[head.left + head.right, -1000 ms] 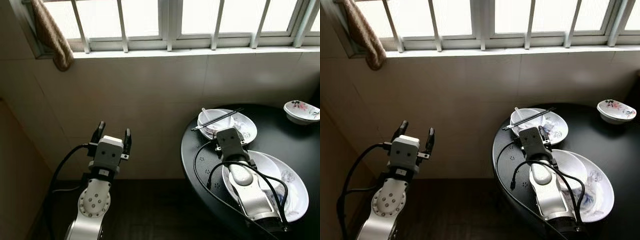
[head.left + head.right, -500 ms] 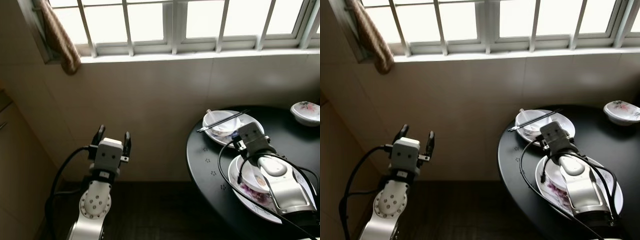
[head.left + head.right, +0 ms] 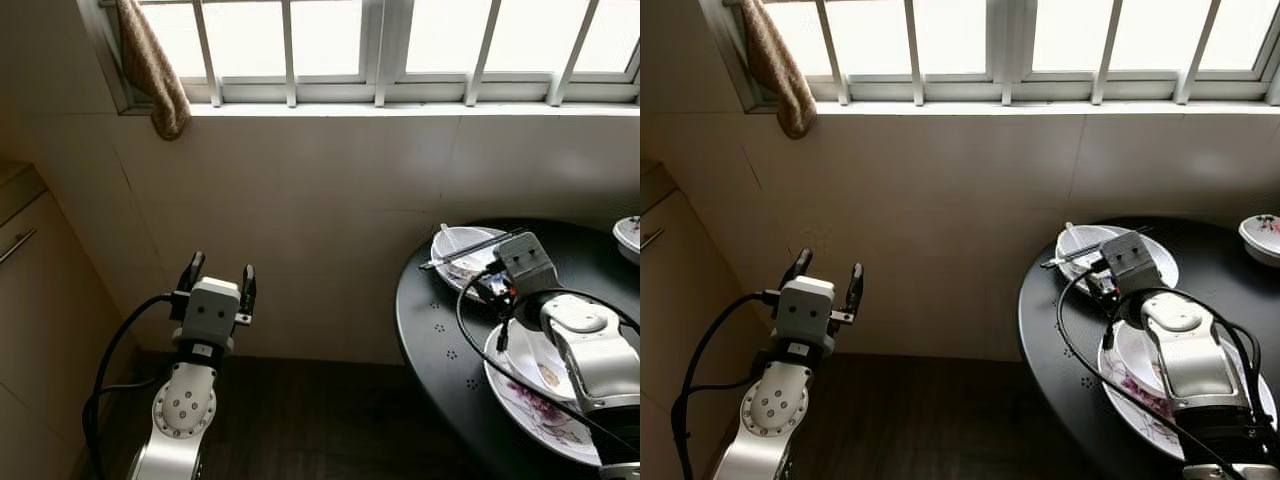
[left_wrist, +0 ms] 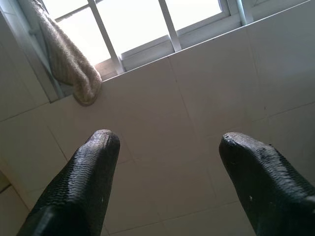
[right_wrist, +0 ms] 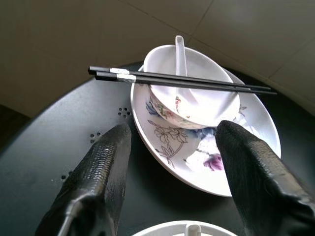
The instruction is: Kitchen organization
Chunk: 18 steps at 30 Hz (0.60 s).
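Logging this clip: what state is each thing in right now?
Left gripper: jaws open, empty, raised toward the wall.
Right gripper: jaws open, empty, over the plate's near rim.
Bowl: upright on the plate, spoon inside.
Chopsticks: lying across the bowl.
Towel: hanging at the window.

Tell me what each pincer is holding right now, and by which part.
Nothing is held. The right pincer is open, pointing at the bowl with chopsticks across it; the left pincer is open in the air.
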{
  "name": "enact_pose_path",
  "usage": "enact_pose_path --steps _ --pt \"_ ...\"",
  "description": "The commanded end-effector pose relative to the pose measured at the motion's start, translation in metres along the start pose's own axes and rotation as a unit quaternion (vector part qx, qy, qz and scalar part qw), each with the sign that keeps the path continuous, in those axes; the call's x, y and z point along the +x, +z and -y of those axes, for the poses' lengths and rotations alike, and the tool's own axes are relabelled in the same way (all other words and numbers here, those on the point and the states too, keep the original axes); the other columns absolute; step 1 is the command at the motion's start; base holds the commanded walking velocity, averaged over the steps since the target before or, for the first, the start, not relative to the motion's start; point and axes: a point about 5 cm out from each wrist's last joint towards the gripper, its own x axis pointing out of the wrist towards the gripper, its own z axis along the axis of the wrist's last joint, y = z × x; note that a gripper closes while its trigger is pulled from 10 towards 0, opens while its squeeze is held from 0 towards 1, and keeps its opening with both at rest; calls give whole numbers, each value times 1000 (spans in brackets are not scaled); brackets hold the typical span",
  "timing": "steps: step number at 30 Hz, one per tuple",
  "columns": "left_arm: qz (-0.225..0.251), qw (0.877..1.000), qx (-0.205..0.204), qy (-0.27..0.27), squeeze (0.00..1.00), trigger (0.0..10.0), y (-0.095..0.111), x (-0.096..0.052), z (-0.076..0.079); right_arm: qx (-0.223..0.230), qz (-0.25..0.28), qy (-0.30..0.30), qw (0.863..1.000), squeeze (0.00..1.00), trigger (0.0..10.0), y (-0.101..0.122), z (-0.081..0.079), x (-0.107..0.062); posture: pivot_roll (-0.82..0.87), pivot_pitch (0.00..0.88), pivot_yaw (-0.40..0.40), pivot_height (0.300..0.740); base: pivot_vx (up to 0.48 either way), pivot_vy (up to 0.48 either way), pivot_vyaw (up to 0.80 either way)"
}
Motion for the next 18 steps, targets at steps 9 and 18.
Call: enact_pose_path --steps 9,18 --pt "-2 1000 3 -6 0 10000 -3 2 -1 -6 -43 -20 999 0 10000 -20 15 -7 -67 0 15 740 0 0 0" --pt "-3 1000 5 -11 0 10000 -5 3 -1 13 -74 -13 997 0 10000 -35 18 -7 -67 0 17 740 0 0 0"
